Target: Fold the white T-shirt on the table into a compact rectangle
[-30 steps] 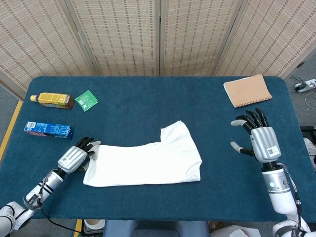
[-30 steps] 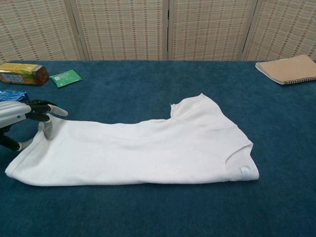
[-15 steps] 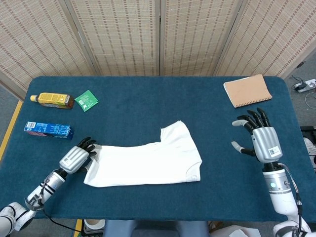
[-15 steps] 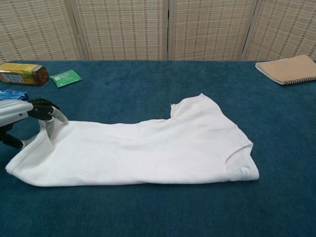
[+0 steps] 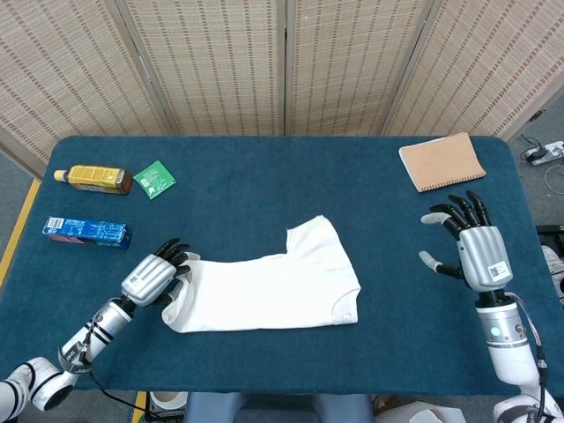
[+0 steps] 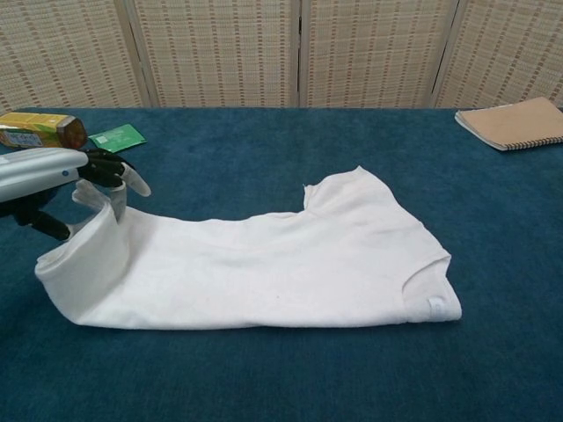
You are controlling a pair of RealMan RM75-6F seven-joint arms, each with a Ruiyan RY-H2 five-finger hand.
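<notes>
So the left hand [image 5: 152, 279] is pinching the hem end of the white T-shirt [image 5: 273, 291] and holding that edge up off the table [image 5: 264, 176]; chest view shows the cloth rising to the pale grey fingertips [image 6: 113, 169] and hanging below them in a loose fold, w/ the rest of the shirt lying flat beyond the fingers toward the right hand side. The shirt is sitting mid-table, already doubled lengthwise, sleeve sticking up on the far edge and collar end w/ its small tag lying furthest from the left hand's fingers.

Right hand [image 5: 471, 247] is hovering palm-down over bare table, fingers spread apart and gripping nothing, well apart from the shirt's collar end. It's showing in head view only.

Other stuff: a tan notebook [image 5: 441, 161] is lying beyond the right hand's fingertips, near the far right corner. A bottle w/ yellow label [image 5: 92, 179] is lying on its side well past the left hand's fingers toward the far left edge, w/ a green packet [image 5: 155, 179] just beside it. A blue box [image 5: 86, 232] is lying near the left edge, closer to the left hand than the bottle but not touching it. Woven screen panels [image 5: 282, 62] are standing behind the table.
</notes>
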